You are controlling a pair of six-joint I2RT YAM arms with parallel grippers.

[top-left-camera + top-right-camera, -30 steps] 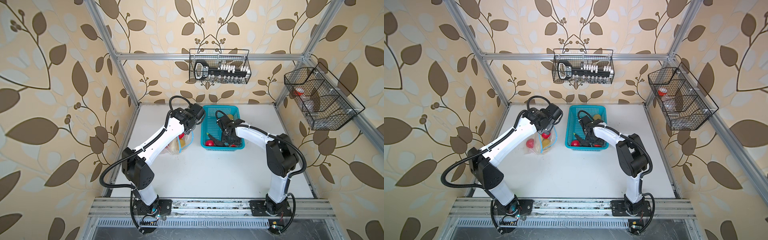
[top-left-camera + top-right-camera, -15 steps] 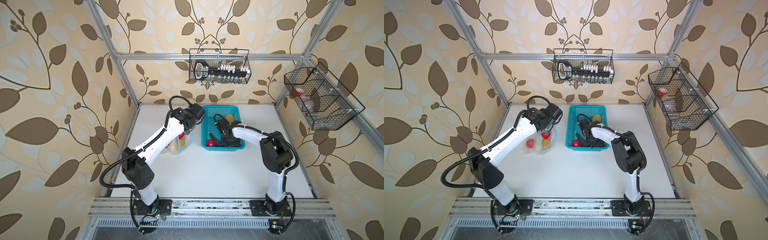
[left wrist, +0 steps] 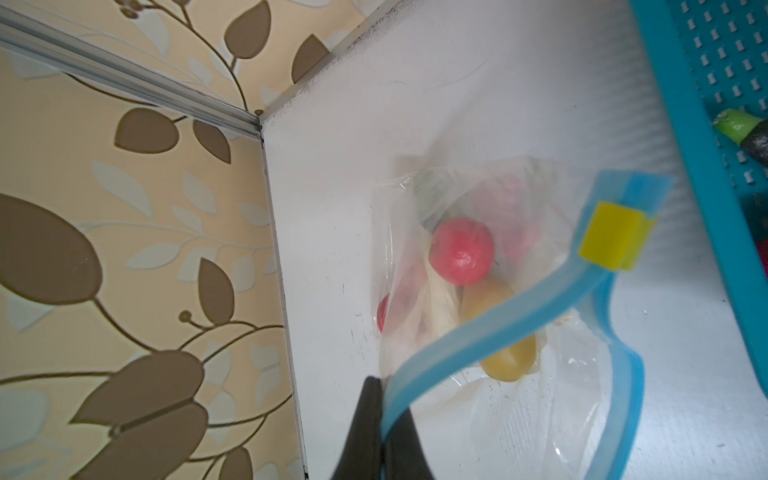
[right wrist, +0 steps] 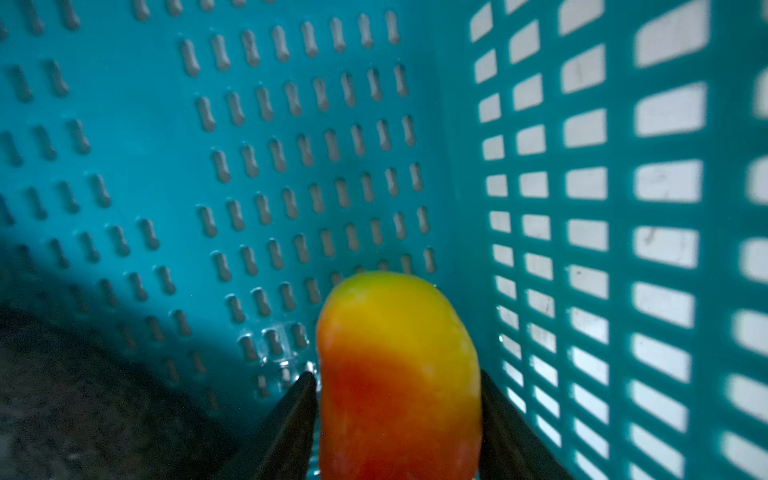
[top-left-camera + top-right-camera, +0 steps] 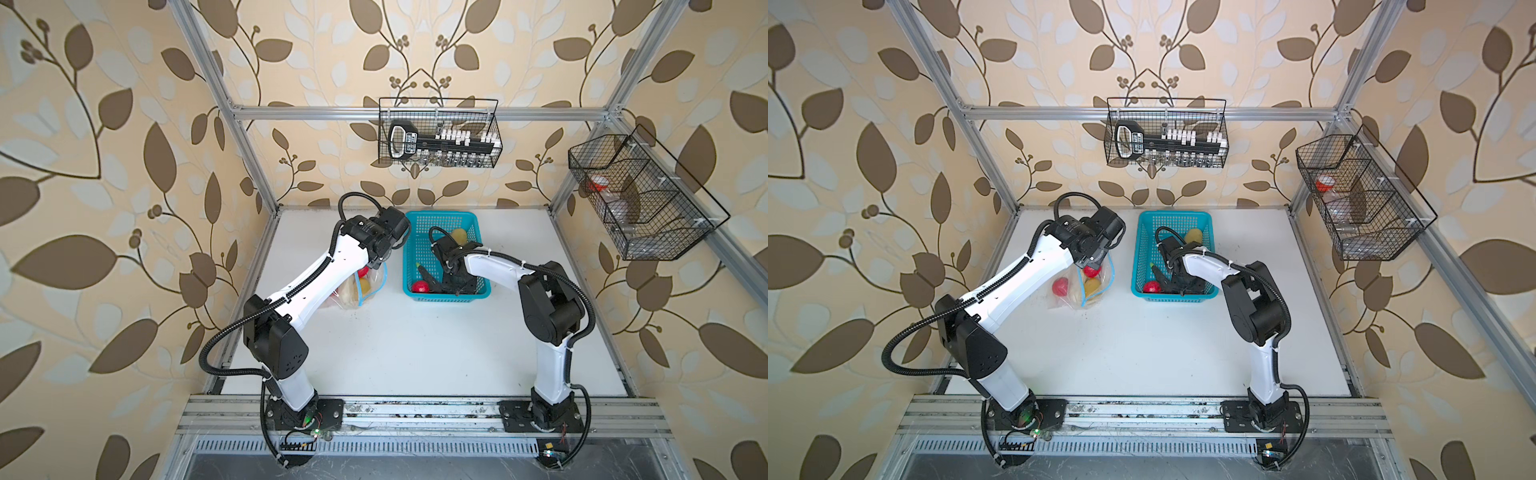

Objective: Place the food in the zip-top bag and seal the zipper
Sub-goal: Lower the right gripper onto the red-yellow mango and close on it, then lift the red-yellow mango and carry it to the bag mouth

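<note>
The zip-top bag (image 5: 1090, 291) sits on the bench (image 5: 415, 353) toward the far left. It is just left of the turquoise basket (image 5: 446, 216) and not touching it. Its mouth gapes open. The light-blue zipper (image 3: 498, 328) runs in two separated strips that meet at the yellow slider (image 3: 611, 243), at the end of the strip on the basket side. Through the clear plastic show a red tomato (image 3: 461, 251), a second tomato (image 5: 1060, 286) at the bag's left side, and a yellow potato (image 3: 507, 357) partly hidden behind one strip. Something pale lies among them, too blurred to name.

The left gripper (image 3: 384, 411) is clamped fully closed on one strip of the zipper, pinching it between its dark fingertips at the end away from the slider. That lip of the bag is raised off the bench.

The pepper (image 4: 399, 374), orange-red fading to yellow-green at its tip, is inside the basket close to a slotted side wall. The right gripper (image 4: 397, 386) is partly closed around it, with one finger against each side. Whether the pepper is lifted off the basket floor cannot be told.

Also in the basket are a loose tomato (image 5: 420, 286) in the near left corner, a dark eggplant (image 5: 424, 274) just beyond it, and another potato (image 5: 459, 235) toward the far right end. The right arm reaches in from the right, and its wrist covers the near right part of the basket.

Two black wire racks (image 5: 438, 133) hang above the bench, one on the far wall and one on the right wall.
</note>
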